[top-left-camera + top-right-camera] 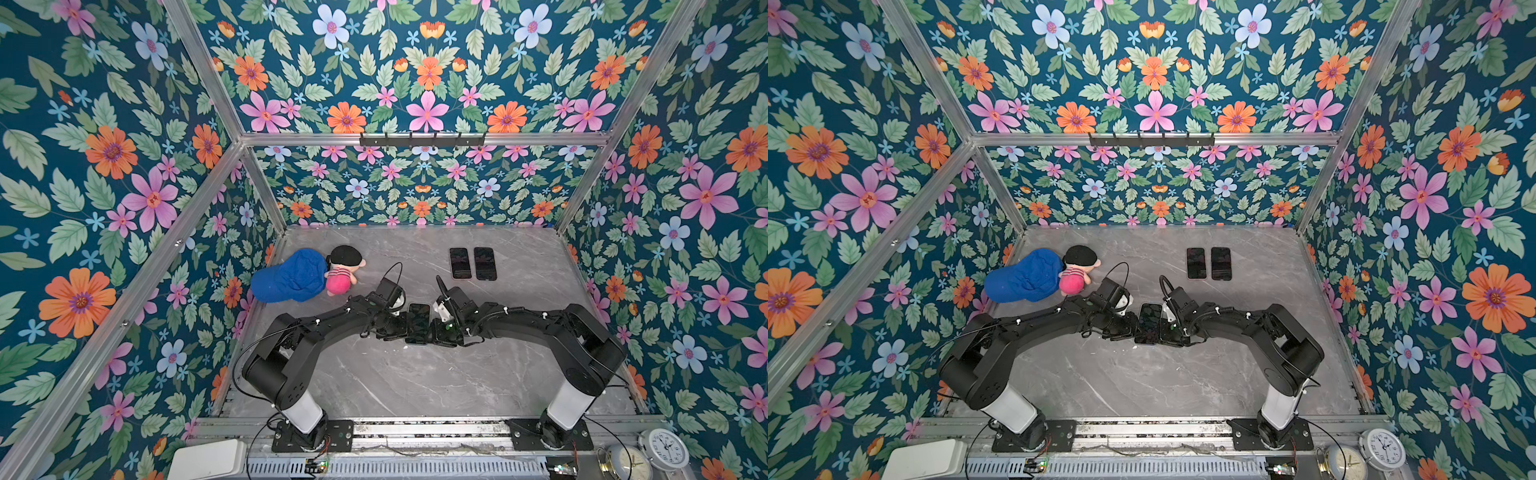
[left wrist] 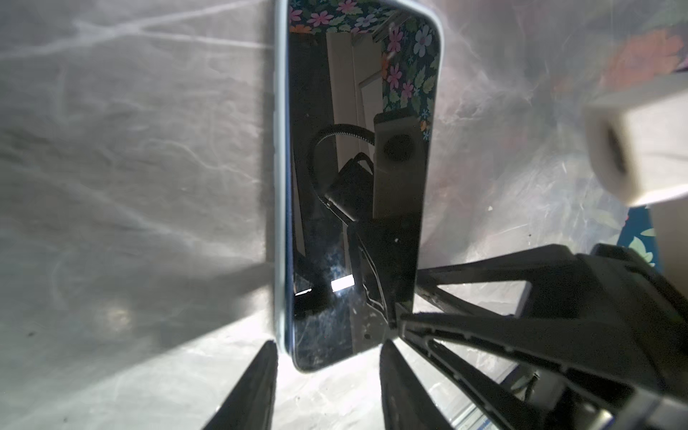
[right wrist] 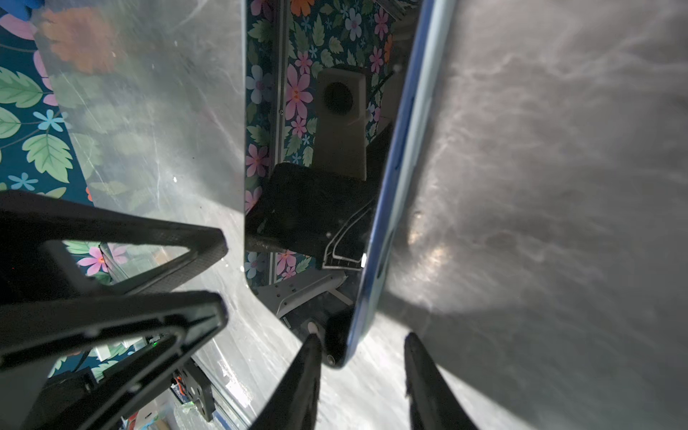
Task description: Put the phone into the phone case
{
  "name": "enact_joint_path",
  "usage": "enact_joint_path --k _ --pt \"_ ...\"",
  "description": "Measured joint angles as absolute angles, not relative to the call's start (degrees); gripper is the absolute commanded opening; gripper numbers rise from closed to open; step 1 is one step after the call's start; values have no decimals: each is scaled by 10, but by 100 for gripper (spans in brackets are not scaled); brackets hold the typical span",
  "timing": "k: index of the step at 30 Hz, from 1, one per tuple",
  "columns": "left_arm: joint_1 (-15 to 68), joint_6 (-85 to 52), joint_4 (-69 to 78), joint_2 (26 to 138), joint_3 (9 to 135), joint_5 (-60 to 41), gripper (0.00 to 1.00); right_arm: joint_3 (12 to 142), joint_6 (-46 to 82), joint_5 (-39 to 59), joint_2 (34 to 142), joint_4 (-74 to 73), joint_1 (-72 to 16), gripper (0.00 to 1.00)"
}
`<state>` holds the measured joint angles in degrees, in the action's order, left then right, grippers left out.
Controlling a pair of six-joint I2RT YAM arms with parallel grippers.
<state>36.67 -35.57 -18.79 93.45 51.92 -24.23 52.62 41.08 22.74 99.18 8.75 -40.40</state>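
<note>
The white clock, past the tabletop at 5 o'clock, had numbers too small to read. The phone lay screen up in the middle, with a pale rim along its side. The left hand sat at its 9 o'clock and the right hand at its 3 o'clock. Each hand's fingers stood apart, clamped on nothing, with the phone's near end between them. At its 1 o'clock lay two more phones, side by side.
</note>
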Motion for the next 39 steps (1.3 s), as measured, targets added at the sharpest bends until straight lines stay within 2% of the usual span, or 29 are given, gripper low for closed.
enact_joint_path --k 8,16,26,39 --pt "343 -354 -159 922 478 -260 49 535 322 183 961 119 -436 62" --pt "294 -363 -59 926 449 -314 50 554 187 109 971 154 -468 71" --pt "286 -406 50 959 412 -380 47 578 140 89 1008 163 -476 70" --pt "286 -431 96 959 385 -402 43 591 138 94 1023 157 -475 59"
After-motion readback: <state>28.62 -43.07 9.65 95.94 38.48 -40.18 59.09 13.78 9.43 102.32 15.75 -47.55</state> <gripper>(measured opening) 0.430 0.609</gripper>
